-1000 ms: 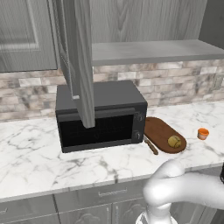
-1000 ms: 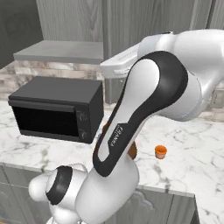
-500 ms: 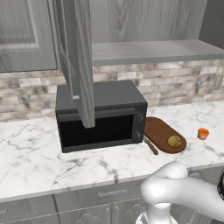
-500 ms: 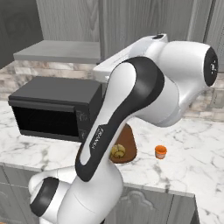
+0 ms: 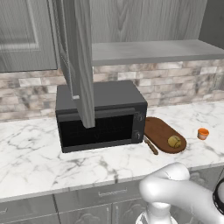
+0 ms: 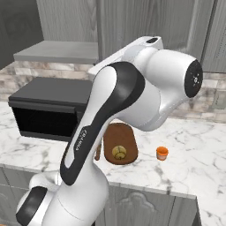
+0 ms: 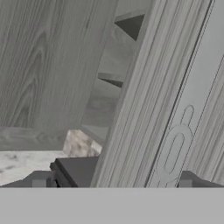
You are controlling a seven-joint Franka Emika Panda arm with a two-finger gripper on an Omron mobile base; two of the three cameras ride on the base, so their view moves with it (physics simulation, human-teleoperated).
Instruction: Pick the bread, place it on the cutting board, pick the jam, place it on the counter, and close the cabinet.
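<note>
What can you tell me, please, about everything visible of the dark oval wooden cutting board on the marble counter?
The dark reddish-brown oval wooden cutting board lies flat on the white grey-veined marble counter, just right of the black microwave. At the board's left edge, a separate knife's short handle points toward the counter's front edge. The small round golden-brown bread sits on its front part. The small orange jam jar stands apart to its right on the marble. In the right base view the white arm hides part of the board.

Even, soft rendered light, faint shadows, slightly blurred hand view, no glare.
</note>
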